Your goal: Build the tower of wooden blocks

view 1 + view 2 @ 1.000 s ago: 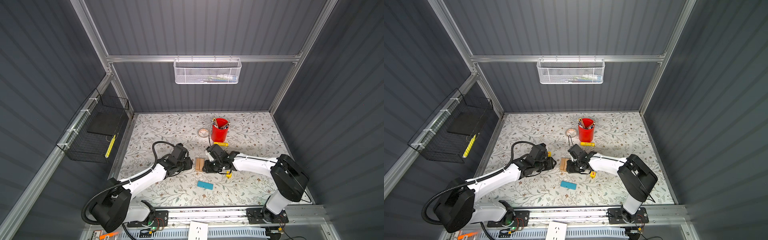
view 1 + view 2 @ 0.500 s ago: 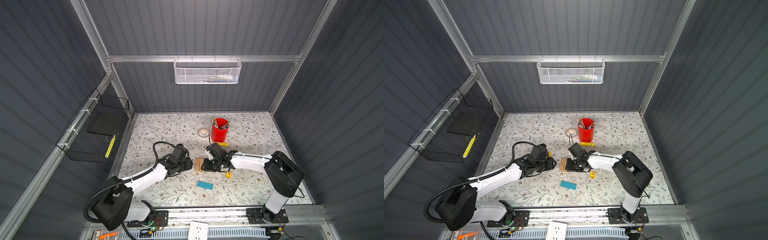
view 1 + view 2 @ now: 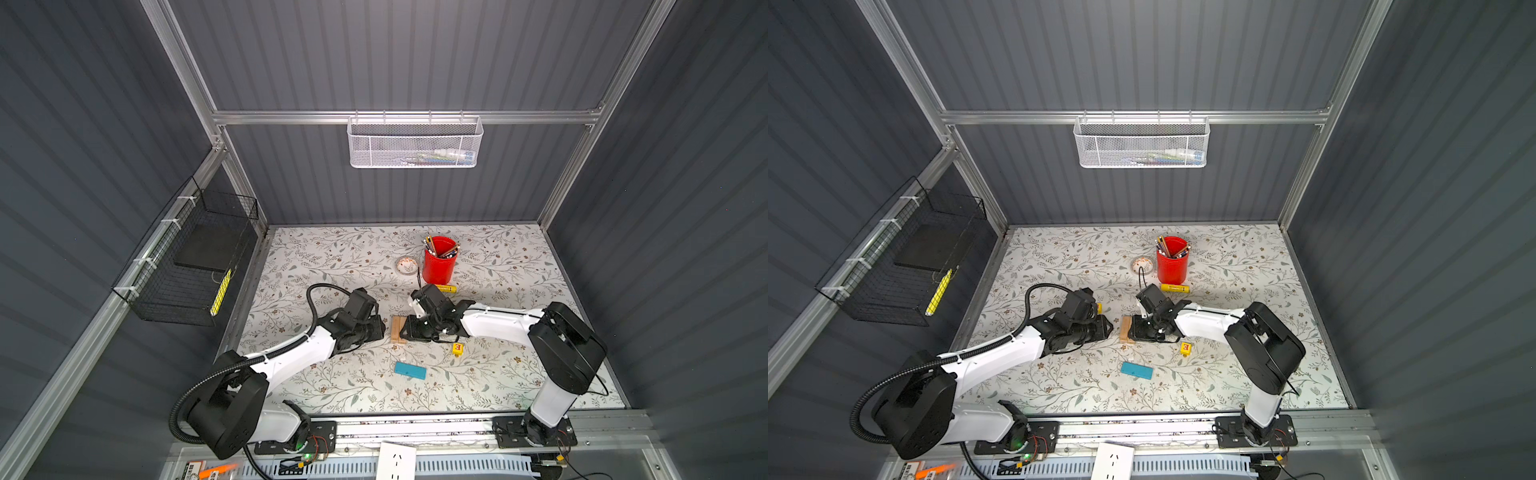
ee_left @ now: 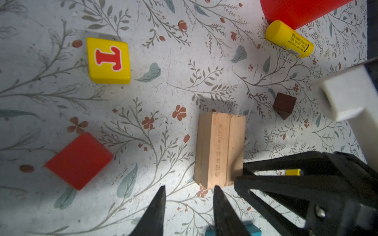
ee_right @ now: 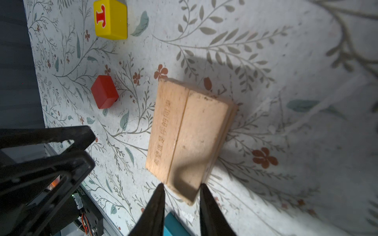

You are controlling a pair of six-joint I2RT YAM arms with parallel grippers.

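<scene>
Tan wooden bars [image 3: 397, 330] lie stacked flat in mid-table, two side by side on top [image 5: 188, 132]. My left gripper [image 4: 189, 188] is open and empty just left of the stack [image 3: 1127, 329]. My right gripper [image 5: 182, 186] is open at the stack's right side, with the stack's near corner showing between its fingers. A teal bar [image 3: 410, 370] lies in front, and a yellow lettered cube [image 3: 457, 349] is at the right. In the left wrist view I see a yellow T cube [image 4: 108, 61], a red cube [image 4: 79, 160] and a dark brown roof-shaped piece [image 4: 284, 105].
A red cup [image 3: 439, 259] of pencils stands behind the stack. A yellow tube [image 3: 446, 288] lies at its foot and a small dish [image 3: 407, 266] sits beside it. A black wire basket [image 3: 195, 266] hangs on the left wall, a white one [image 3: 415, 143] on the back wall.
My right arm has swung a little left, bringing its gripper up against the stack. The left arm has barely moved.
</scene>
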